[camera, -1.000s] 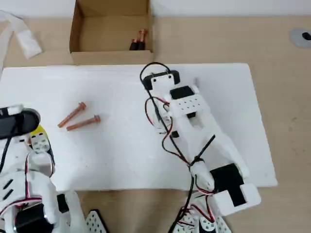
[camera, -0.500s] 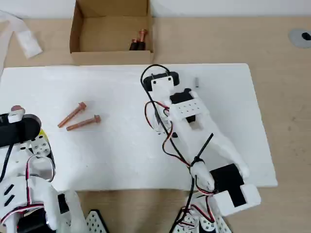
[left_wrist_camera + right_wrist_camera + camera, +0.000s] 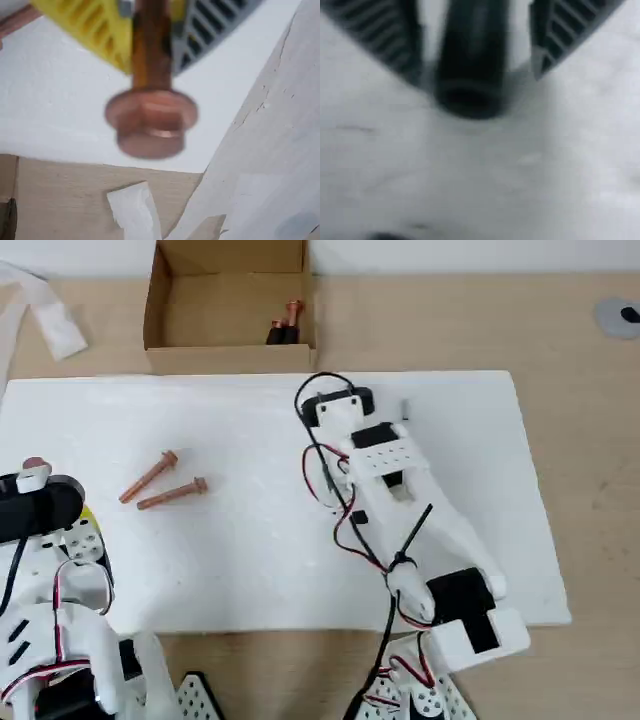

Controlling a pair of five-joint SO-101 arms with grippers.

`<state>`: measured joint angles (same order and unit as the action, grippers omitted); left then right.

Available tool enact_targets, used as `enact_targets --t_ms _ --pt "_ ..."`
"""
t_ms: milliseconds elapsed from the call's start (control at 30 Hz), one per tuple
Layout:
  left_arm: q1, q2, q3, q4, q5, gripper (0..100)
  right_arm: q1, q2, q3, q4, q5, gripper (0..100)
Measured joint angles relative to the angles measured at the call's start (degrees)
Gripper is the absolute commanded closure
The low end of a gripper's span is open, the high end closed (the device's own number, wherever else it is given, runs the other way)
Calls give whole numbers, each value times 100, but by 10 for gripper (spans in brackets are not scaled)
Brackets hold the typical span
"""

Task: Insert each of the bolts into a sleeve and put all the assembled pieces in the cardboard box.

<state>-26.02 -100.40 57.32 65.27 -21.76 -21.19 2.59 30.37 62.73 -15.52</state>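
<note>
My left gripper (image 3: 150,55) is shut on a copper bolt (image 3: 151,120), with the flanged head sticking out past the yellow and grey fingers. In the high view that bolt head (image 3: 35,462) shows at the left edge of the white foam sheet (image 3: 250,540). A black sleeve (image 3: 470,65) lies between the fingers of my right gripper (image 3: 476,75), and slim gaps show on both sides of it, so the gripper is open. Two loose bolts (image 3: 148,476) (image 3: 172,493) lie on the foam's left part. The cardboard box (image 3: 160,300) holds assembled pieces (image 3: 283,325) in its right corner.
The right arm (image 3: 400,490) stretches over the middle of the foam, trailing red and black wires. A small grey piece (image 3: 405,408) lies just beside it. White plastic scraps (image 3: 55,325) lie at the far left of the wooden table (image 3: 580,440).
The left arm has shifted, so the held bolt's head now shows above its gripper. The right arm has moved slightly to the right over the foam.
</note>
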Motion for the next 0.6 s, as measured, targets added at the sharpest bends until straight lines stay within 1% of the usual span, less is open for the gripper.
enact_targets --t_ms 333,500,600 --pt "0 -88 0 0 0 994 -18 70 -132 97 0 989" --pt "-35 -97 0 0 18 994 -167 -185 -492 677 9 989" --pt "-35 -281 0 -18 404 994 -193 -888 -949 1160 0 989"
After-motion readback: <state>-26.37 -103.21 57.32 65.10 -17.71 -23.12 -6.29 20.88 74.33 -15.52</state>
